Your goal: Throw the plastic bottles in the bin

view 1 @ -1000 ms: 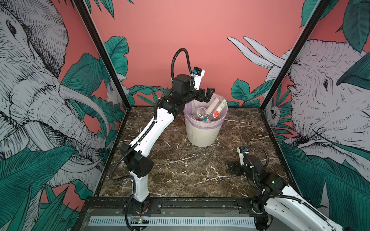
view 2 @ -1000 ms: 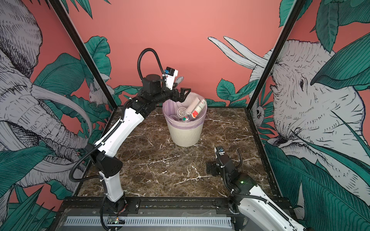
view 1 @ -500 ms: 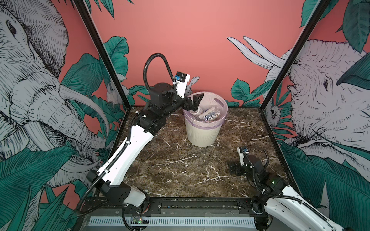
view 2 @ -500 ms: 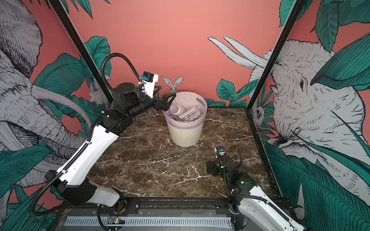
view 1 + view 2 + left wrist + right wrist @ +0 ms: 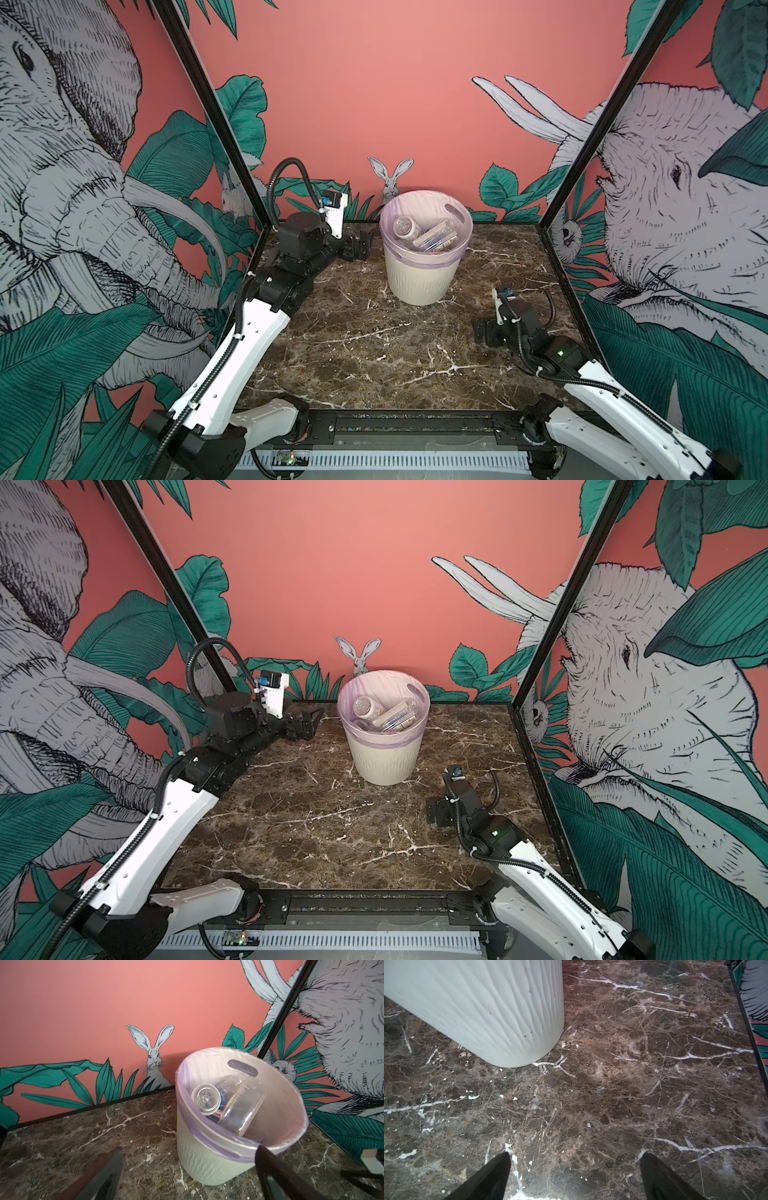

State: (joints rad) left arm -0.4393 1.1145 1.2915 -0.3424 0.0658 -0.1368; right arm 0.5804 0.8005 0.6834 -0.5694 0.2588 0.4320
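Note:
The cream ribbed bin (image 5: 419,282) (image 5: 384,762), lined with a lilac bag, stands at the back middle of the marble table. Several plastic bottles (image 5: 436,239) (image 5: 395,720) lie piled inside it. In the left wrist view a clear bottle (image 5: 206,1099) shows its round end beside a flat-sided one (image 5: 243,1109). My left gripper (image 5: 362,246) (image 5: 308,723) (image 5: 189,1148) hangs open and empty just left of the bin (image 5: 203,1159), above its rim. My right gripper (image 5: 484,330) (image 5: 434,812) (image 5: 575,1154) rests open and empty low over the table, in front and to the right of the bin (image 5: 477,1005).
Brown marble tabletop (image 5: 374,353) carries only the bin. Painted panels wall the left, back and right, with black frame posts (image 5: 577,149) at the back corners. A black rail (image 5: 415,424) runs along the front edge.
My left arm has drawn back from over the bin and dropped to its left side. The bottles have settled lower inside. The right arm has risen slightly.

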